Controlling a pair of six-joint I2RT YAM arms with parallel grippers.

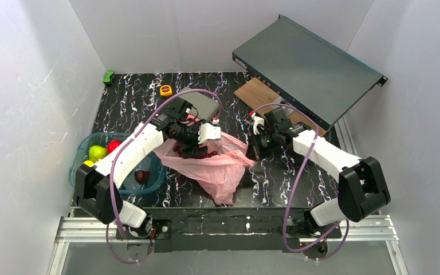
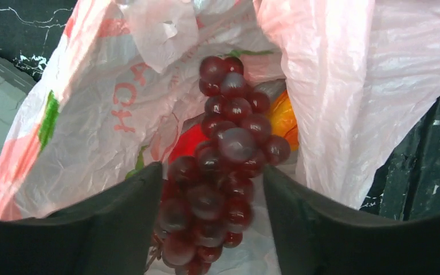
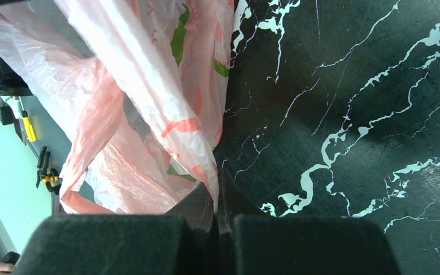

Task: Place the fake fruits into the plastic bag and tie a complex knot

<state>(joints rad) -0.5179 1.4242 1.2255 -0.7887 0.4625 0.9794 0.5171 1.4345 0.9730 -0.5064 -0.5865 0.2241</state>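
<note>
— Three fruits at least show in the tub (image 1: 91, 137) at the left: a yellow-green fruit (image 1: 97, 152), a red fruit (image 1: 113, 146), a maroon fruit (image 1: 142, 176). Where's the grape bunch (image 2: 229, 137)?
— In the mouth of the pink bag (image 2: 109, 126), mid-table, lying on a red piece (image 2: 190, 143) and an orange piece (image 2: 283, 117). The left gripper (image 2: 212, 172) hangs over it, jaws apart on either side. I read the bunch as loose, not pinched.
— Right side?
— The right gripper (image 3: 217, 192) is clamped on the bag's right rim; that seems to prop the mouth open.
— Lie of the bunch?
— Long axis runs from between the jaws down into the bag, with a green stem bit at the deep end. The bag itself: mouth far, closed end toward the near edge.
— Handling?
— The bunch looks light, knobbly and glossy, and single grapes would likely slip, so take it across the thick middle. The bag film is thin and floppy and may tear. Grip a bunched rim or the handles, never one layer.
</note>
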